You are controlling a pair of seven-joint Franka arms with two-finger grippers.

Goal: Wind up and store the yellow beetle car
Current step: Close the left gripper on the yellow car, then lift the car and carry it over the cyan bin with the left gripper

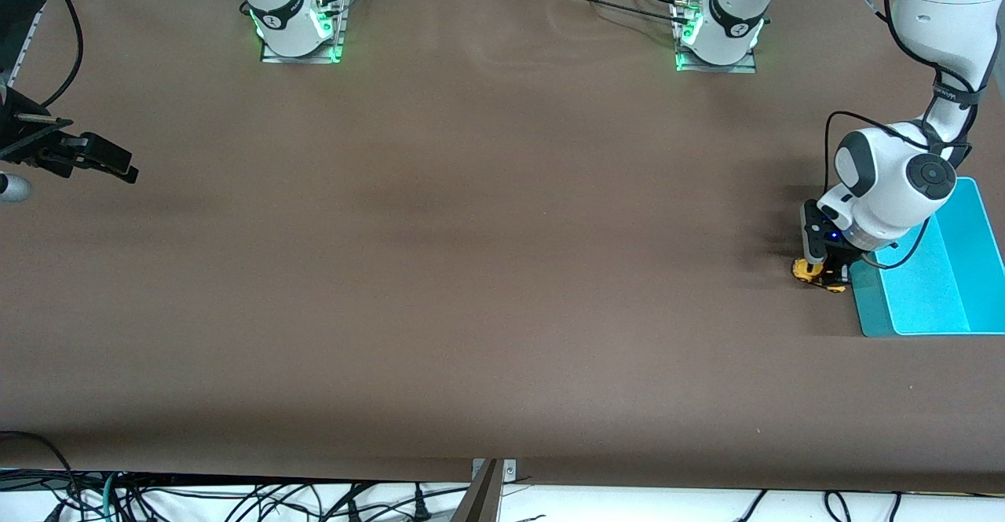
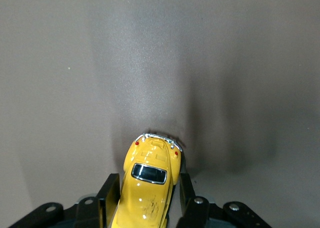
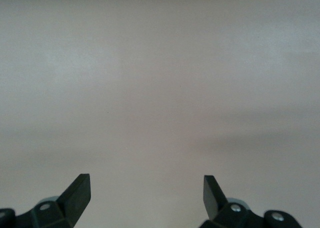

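Now left pincer point(image 2: 145, 200) closing on yellow beetle car point(image 2: 146, 180) flanks, long axis running between fingers; right pincer point(image 3: 146, 192) wide, waiting

A high front camera looks down across the brown table point(image 1: 471, 271) toward both robot bases. Each wrist camera points closely down at the tabletop, also within the front view.
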